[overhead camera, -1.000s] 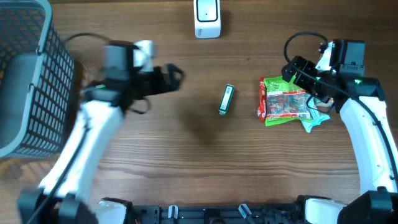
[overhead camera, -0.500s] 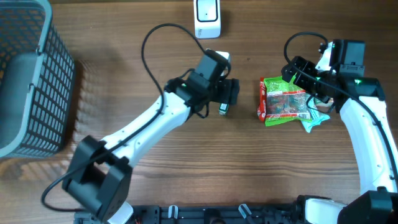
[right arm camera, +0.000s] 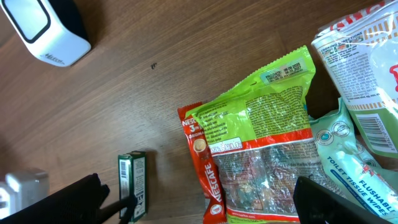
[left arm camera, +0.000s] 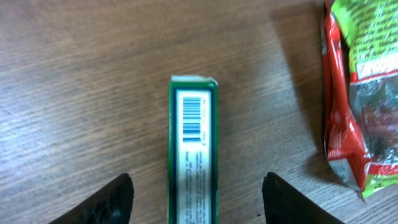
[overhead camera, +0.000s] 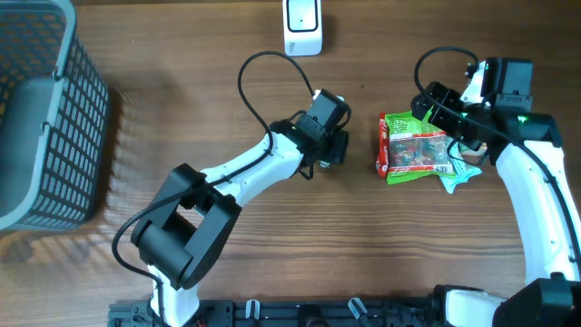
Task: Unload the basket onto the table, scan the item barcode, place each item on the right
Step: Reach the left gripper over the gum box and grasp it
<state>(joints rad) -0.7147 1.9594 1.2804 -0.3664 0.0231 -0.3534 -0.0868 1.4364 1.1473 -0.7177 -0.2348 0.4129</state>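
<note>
Two jaws of your L pincer (left arm camera: 199,194) stand part-open astride the green pack (left arm camera: 193,155), not touching. Pack lies mid-tabletop (overhead camera: 272,259), barcode up. Step: grasp. Next: pinch long sides, lift, show barcode to scanner (overhead camera: 302,27) at far edge. R pincer (right arm camera: 199,190) wide open, empty.

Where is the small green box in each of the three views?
Overhead: hidden under the left arm's tip, left of the bag.
Left wrist: box at bottom centre, barcode up, between the left fingers.
Right wrist: box at bottom left.
Shared landmark: the bag, lying right of the box in all views.
</note>
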